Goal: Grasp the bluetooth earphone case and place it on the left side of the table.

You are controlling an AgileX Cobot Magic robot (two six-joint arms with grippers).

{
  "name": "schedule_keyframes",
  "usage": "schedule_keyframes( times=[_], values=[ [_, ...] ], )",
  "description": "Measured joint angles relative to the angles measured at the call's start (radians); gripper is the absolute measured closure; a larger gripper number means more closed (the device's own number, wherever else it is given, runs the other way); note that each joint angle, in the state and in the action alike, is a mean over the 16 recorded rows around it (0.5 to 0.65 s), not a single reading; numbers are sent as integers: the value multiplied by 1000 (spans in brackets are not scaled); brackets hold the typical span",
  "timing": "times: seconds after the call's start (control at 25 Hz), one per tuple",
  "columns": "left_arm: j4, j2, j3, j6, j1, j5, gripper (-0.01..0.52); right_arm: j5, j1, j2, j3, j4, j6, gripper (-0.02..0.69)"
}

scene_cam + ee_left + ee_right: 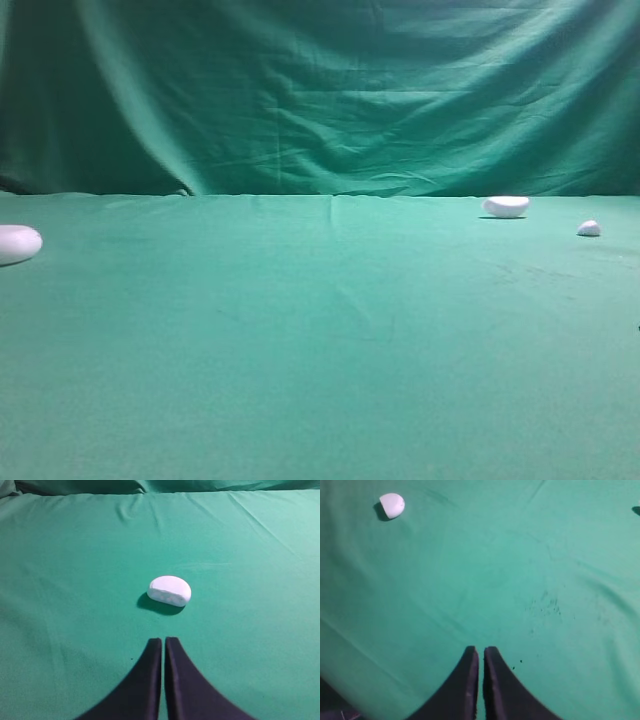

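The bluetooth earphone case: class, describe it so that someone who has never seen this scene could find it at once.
Start with the table covered in green cloth and follow it to its far left edge in the high view. There lies the bluetooth earphone case, a smooth white rounded pebble. It is the largest white object, unlike the half-moon bowl-like piece and the tiny lump at far right.

Left gripper [163, 641]: two dark curved fingers pressed nearly together, only a thin slit between them, tips pointing forward, nothing held, seen only in the left wrist view. Right gripper [478, 651]: same pose, dark fingers closed to a narrow slit, empty, seen only in the right wrist view. Neither arm visible in the exterior high view.
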Motion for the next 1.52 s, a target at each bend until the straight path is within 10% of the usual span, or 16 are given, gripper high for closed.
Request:
schedule_keyframes(
  times=[0.8, 1.52],
  values=[
    [0, 0, 0, 0, 0, 0, 514, -440, -574, -598, 626, -39, -2, 665],
    [0, 0, 0, 0, 0, 0, 514, -530, -654, -702, 819, -22, 10, 665]
  ],
)
